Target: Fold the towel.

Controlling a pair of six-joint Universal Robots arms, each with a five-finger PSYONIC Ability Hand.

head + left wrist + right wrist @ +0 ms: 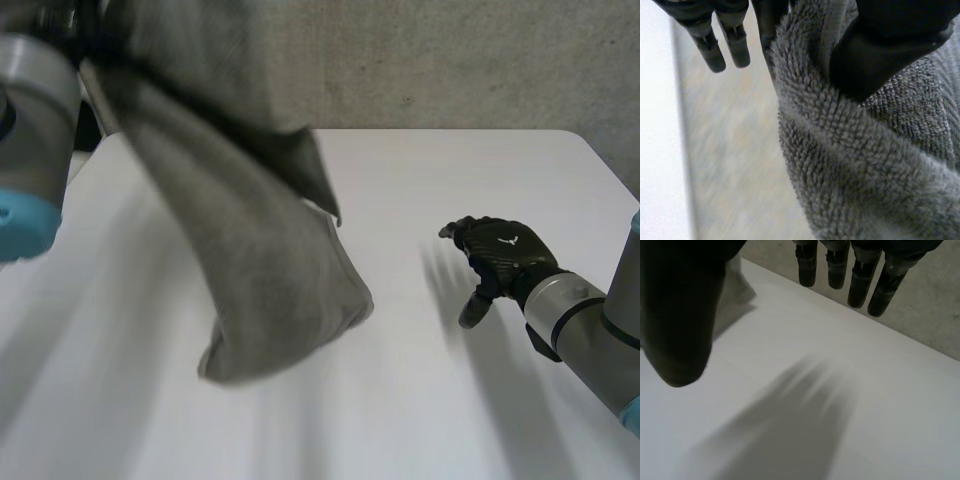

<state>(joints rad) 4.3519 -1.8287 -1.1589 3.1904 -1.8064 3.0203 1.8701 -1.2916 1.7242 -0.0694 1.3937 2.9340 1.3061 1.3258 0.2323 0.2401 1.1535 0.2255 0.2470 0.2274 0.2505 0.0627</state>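
Closest to me, my left hand (890, 50) has the grey towel (270, 290) pinched between thumb and one finger, while its other fingers (710, 45) hang straight and free beside the terry pile. That hand carries the towel high over the left part of the bench (450, 400), so the cloth hangs in a bunched, doubled drape. I cannot tell whether its lower end rests on the surface or swings just clear. Off to the right, well apart from the cloth, my right hand (505, 255) hovers above the bare bench, fingers (860, 285) loosely spread and holding nothing. I judge the fold has not begun and this is the lifting and shaking-out step. Next the towel must come down flat, with my free hand finding an edge or corner to spread it. The only marking is a small white emblem (508, 241) on that hand's back, no readable lettering. Beyond the bench's far edge stands a plain grey wall (480, 60).
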